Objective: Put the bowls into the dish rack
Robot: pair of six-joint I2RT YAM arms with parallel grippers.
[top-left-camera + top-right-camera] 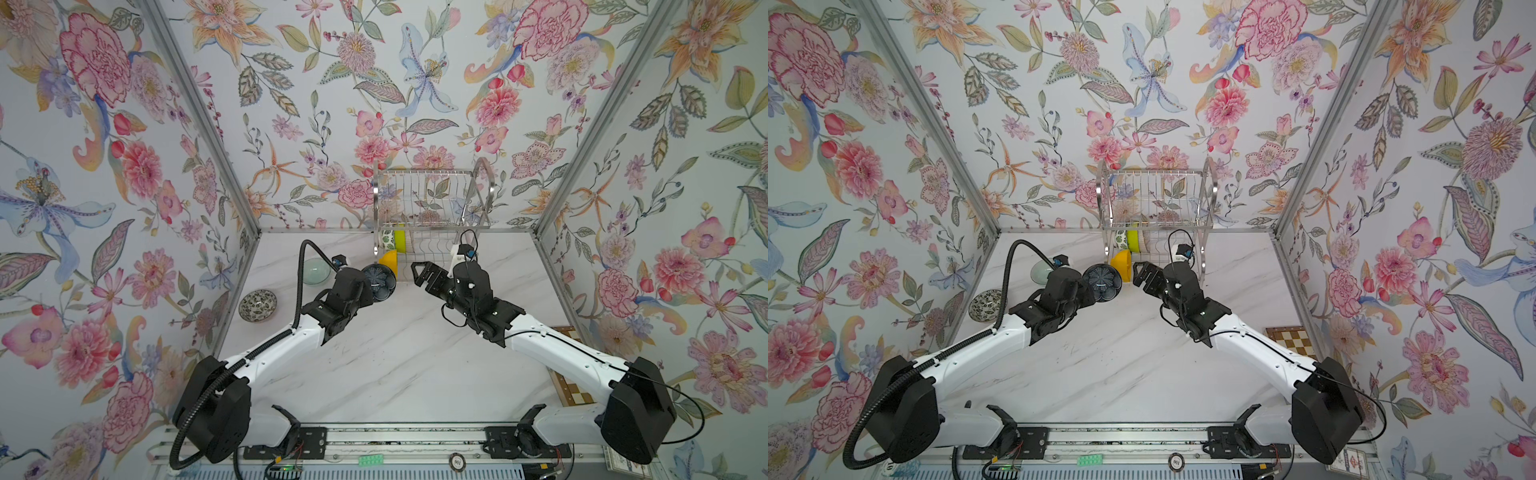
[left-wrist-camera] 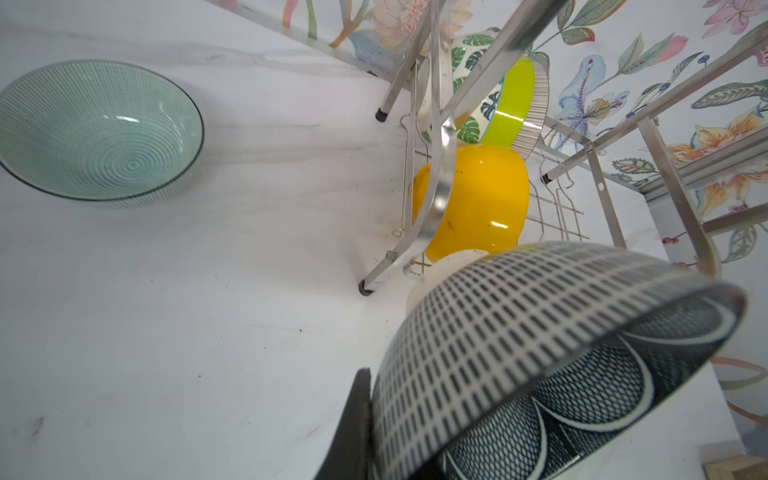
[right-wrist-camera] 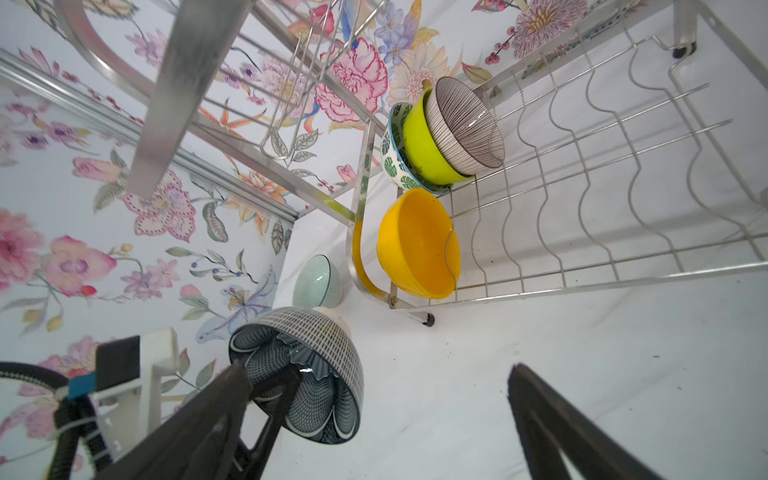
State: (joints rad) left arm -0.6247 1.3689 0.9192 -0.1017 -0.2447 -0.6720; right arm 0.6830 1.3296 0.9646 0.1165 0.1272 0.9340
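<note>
Chessboard (image 1: 1291, 338) wood was seen nearest, at the right edge of the table (image 1: 395, 353). Further in, the speckled bowl (image 1: 257, 305) was set by the left wall. Past it, the dark navy flower bowl (image 1: 379, 282) was pinched at its rim by the left gripper (image 1: 370, 287) and tilted. The right gripper (image 1: 415, 274) was turned toward it, fingers spread wide and empty. The pale celadon bowl (image 1: 316, 271) was seen just beyond. Farthest, the lower tier of the dish rack (image 1: 432, 195) was loaded with the orange-yellow bowl (image 1: 389, 261) in front, and with the green-leaf bowl (image 1: 387, 240), lime green bowl (image 1: 400, 241) and pink striped bowl (image 3: 465, 124) nested on edge behind.
</note>
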